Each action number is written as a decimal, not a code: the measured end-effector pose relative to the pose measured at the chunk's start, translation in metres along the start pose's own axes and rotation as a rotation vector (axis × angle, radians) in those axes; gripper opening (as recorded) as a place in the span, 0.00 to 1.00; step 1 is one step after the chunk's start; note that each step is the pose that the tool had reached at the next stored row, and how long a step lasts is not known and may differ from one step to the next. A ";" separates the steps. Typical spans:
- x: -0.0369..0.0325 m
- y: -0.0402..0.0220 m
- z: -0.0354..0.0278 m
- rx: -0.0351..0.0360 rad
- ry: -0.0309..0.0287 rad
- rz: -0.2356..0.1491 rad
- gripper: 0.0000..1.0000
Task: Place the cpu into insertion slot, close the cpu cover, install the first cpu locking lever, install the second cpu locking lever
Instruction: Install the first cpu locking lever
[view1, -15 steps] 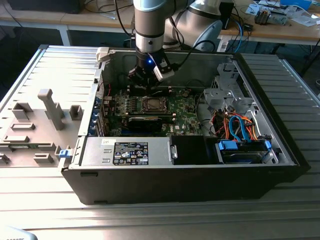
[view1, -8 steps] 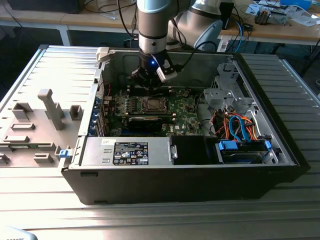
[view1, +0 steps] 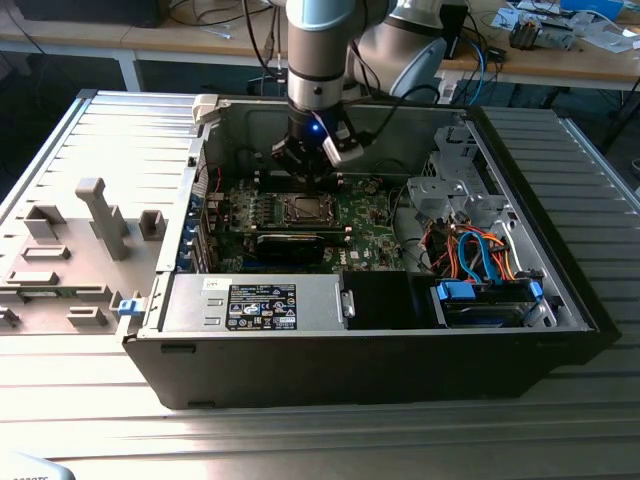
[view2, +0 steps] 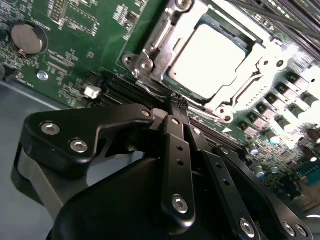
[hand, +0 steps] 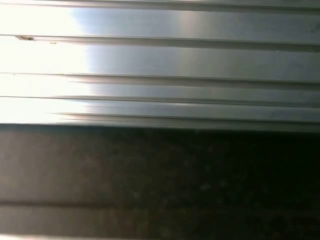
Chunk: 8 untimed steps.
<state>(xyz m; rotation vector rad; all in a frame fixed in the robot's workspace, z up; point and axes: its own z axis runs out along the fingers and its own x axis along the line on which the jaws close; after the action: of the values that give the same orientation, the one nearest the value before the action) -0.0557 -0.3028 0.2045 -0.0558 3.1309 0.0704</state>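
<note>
Silver-grey cpu (view2: 207, 60) sat in insertion slot (view2: 150, 37), cpu cover (view2: 252, 62) framing it, just beyond tool (view2: 178, 103); tool fingers pinched together, holding nothing.

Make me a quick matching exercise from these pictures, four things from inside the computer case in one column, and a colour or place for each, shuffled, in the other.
Things:
1. cpu
2. cpu cover
3. tool
4. coin cell battery

Descriptions:
A. black, fingers together, just beside the socket
B. round and silver, on the green board away from the socket
C. silver frame lying down around the chip
D. flat grey square showing through the frame's window

Pairs: 1-D, 2-C, 3-A, 4-B
</note>
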 end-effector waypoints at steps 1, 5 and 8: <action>-0.0011 -0.0001 0.0003 0.0000 0.0002 0.000 0.11; -0.0072 -0.0003 0.0024 -0.0006 0.0007 0.000 0.11; -0.0111 -0.0007 0.0037 0.0004 0.0019 -0.001 0.11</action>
<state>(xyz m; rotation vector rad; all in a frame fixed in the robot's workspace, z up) -0.0445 -0.3029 0.2009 -0.0576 3.1327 0.0697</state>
